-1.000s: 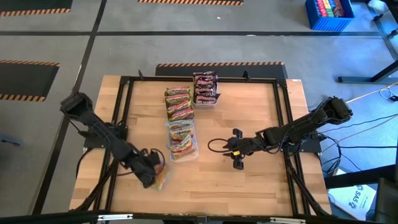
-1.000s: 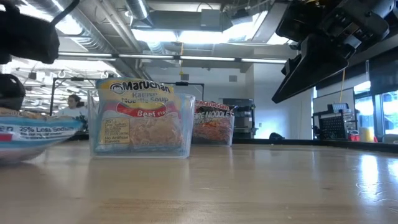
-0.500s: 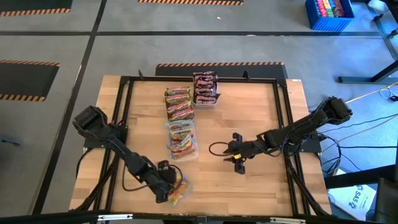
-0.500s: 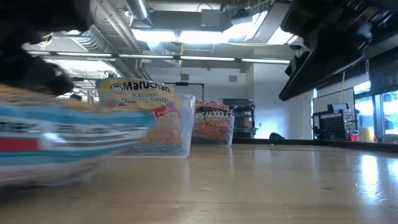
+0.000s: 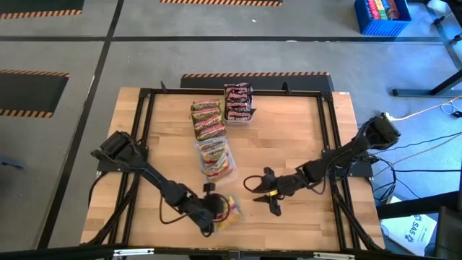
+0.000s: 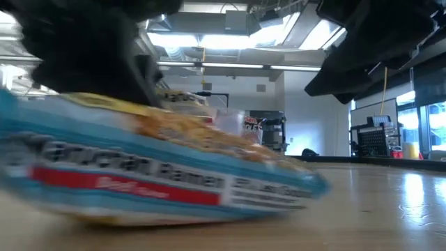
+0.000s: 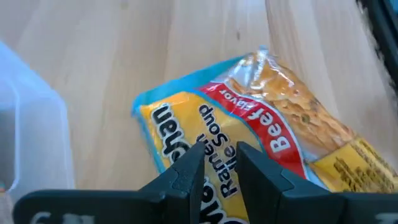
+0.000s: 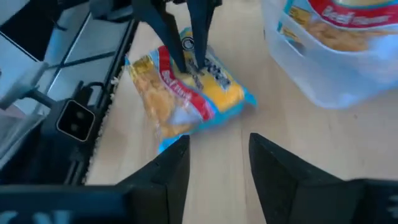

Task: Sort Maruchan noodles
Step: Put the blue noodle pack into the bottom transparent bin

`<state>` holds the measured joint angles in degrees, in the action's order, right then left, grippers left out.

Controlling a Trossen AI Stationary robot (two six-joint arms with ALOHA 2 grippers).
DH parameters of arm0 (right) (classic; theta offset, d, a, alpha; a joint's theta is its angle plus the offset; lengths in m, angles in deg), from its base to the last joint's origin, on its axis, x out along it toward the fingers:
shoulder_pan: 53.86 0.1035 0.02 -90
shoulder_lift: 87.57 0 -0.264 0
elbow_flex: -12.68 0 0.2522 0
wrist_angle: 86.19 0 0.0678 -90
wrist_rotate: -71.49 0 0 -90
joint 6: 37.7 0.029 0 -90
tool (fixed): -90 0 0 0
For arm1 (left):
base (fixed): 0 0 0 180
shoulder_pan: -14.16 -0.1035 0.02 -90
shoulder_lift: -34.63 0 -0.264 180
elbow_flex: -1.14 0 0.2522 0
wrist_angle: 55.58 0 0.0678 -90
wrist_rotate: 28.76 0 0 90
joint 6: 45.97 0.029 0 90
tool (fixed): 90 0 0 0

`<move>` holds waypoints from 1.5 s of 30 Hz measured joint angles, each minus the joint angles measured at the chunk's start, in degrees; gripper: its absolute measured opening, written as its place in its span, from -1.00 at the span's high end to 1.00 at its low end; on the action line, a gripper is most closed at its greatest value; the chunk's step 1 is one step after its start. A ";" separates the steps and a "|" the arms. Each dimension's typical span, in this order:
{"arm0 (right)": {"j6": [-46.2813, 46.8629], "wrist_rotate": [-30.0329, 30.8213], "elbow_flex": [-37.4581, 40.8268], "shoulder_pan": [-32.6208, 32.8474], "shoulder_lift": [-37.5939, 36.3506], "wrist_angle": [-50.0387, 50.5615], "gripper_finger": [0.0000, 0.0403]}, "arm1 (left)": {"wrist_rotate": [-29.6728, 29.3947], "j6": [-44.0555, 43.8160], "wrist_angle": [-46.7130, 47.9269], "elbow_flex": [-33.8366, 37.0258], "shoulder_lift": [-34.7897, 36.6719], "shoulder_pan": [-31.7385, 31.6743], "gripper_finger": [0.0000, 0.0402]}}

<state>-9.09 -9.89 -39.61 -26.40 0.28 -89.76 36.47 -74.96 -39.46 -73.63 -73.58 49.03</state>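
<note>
One yellow-and-blue beef noodle packet (image 5: 225, 211) is pinched between the nearly closed fingers of the left gripper (image 5: 214, 214), low over the near part of the tabletop (image 5: 303, 115), while the right gripper (image 5: 268, 200) hovers just beside it, jaws parted and holding nothing. Farther out, three clear trays (image 5: 229, 170) in the middle and far part of the tabletop already hold packets grouped by colour. Sorting looks nearly finished, and this packet seems to be the last one outside a tray.
</note>
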 joint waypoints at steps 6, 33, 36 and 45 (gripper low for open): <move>5.40 -1.31 -0.08 -0.06 2.78 -3.34 -0.10 | -5.42 2.68 0.62 -1.47 0.25 -0.46 0.57; 39.63 -7.29 -9.62 -0.59 23.23 -10.22 -0.64 | -5.28 -6.95 5.67 -2.78 -5.01 8.73 0.57; 38.65 -7.37 -10.16 -0.58 24.11 -10.12 -0.64 | -4.64 -6.92 3.98 -2.79 -6.49 7.98 0.57; 37.95 -6.18 -10.78 -0.80 24.51 -10.56 -0.64 | -4.48 -5.23 0.76 -2.86 -7.55 6.00 0.57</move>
<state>28.86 -16.07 -50.40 -27.20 24.79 -100.32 31.99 -80.19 -38.70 -76.49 -81.14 55.03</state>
